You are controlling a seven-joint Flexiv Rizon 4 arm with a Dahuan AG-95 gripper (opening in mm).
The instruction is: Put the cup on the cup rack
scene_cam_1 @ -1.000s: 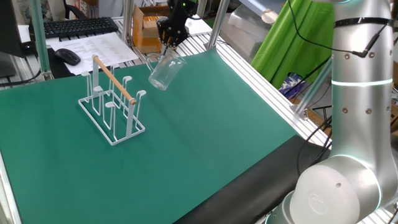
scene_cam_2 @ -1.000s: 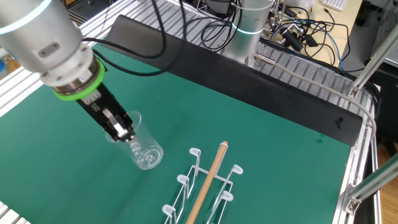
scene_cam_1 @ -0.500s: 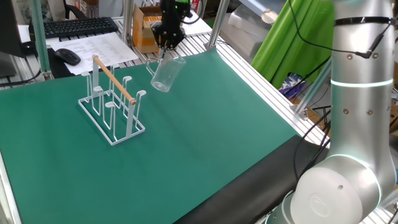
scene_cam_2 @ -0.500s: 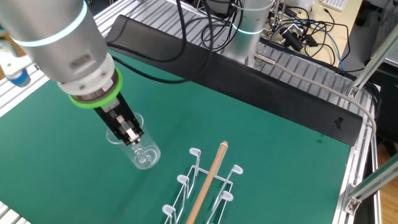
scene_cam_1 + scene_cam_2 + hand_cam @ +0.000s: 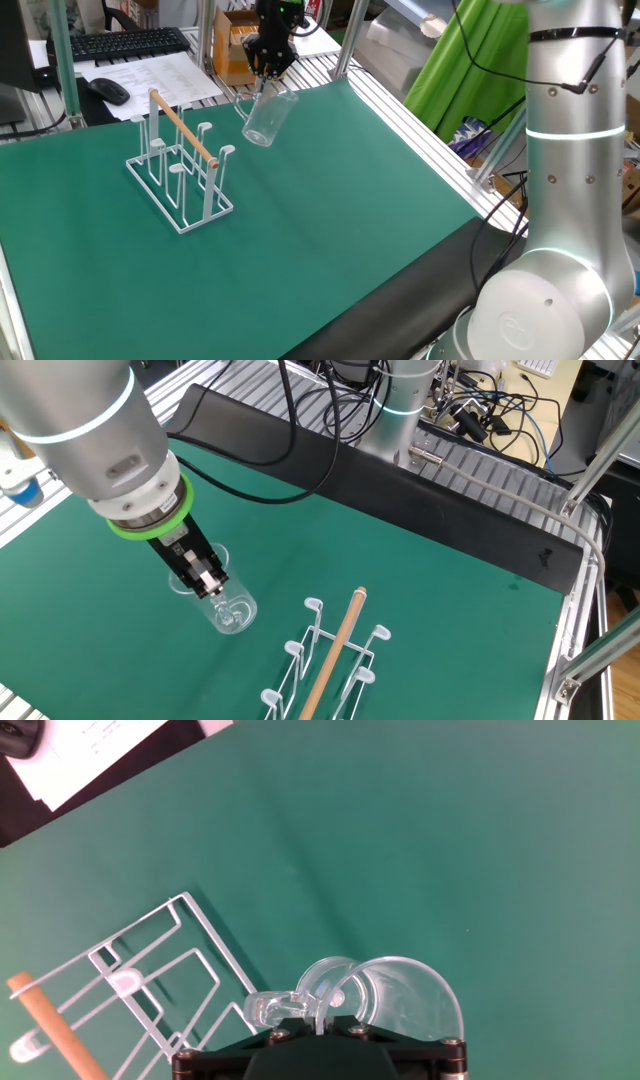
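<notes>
The claw (image 5: 208, 582) is clenched on the rim of the cup (image 5: 266, 118) and, against a second ago, has held it almost still near the cup rack (image 5: 181, 160), so the approach looks nearly done and the lowering onto a peg is not yet begun. The cup hangs clear of the desk (image 5: 330, 210), just beside the rack's far end, tilted; it is clear colourless glass with its side handle (image 5: 270, 1008) turned toward the rack

The hand (image 5: 208, 582) holds the cup (image 5: 228, 607), seemingly tilted, near the cup rack (image 5: 325, 657).
</notes>
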